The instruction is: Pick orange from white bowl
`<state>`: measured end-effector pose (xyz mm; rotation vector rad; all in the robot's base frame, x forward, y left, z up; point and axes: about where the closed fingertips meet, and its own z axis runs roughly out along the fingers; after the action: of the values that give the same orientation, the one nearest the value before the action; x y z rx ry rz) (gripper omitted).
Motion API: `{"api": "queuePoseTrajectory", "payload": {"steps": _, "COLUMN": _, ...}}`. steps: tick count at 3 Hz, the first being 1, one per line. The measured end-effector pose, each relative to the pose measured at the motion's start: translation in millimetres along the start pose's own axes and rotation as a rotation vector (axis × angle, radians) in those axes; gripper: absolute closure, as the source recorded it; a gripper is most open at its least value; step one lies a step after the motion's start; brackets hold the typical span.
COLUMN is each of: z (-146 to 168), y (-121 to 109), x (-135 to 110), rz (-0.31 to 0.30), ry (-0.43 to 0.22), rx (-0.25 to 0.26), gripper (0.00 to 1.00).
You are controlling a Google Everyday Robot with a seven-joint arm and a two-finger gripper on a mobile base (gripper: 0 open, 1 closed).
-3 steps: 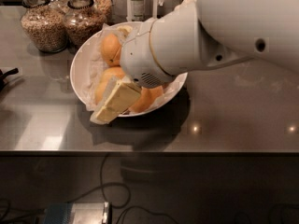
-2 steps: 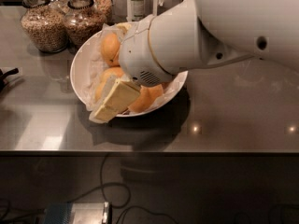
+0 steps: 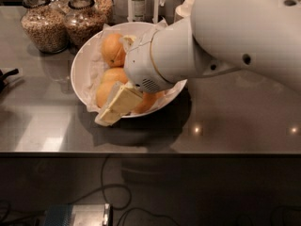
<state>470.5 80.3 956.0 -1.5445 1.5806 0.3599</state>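
The white bowl [image 3: 81,74], lined with crinkled white paper, sits on the grey counter and holds several oranges. One large orange [image 3: 113,49] lies at the back of the bowl. Two more [image 3: 112,75] [image 3: 102,94] lie toward the front left, and another orange [image 3: 149,101] shows under the arm. My gripper [image 3: 115,109] is open above the front part of the bowl, over the front oranges and reaching over the near rim. My bulky white arm covers the bowl's right side.
Two glass jars of grain [image 3: 44,27] [image 3: 85,25] stand just behind the bowl on the left. A bottle [image 3: 138,1] and a white cup [image 3: 185,7] stand at the back. A black object [image 3: 5,77] pokes in at the left edge. The counter's front edge [image 3: 150,153] runs close below the bowl.
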Motion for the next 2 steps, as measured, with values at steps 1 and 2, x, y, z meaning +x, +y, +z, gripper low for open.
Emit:
{"api": "queuePoseTrajectory", "payload": {"steps": 1, "z": 24, "y": -10, "x": 22, "rz": 0.056, "ry": 0.009, "rx": -0.003, "gripper": 0.0}}
{"api": "queuePoseTrajectory", "payload": {"steps": 2, "z": 37, "y": -14, "x": 41, "rz": 0.103, "ry": 0.019, "rx": 0.0, "gripper": 0.0}}
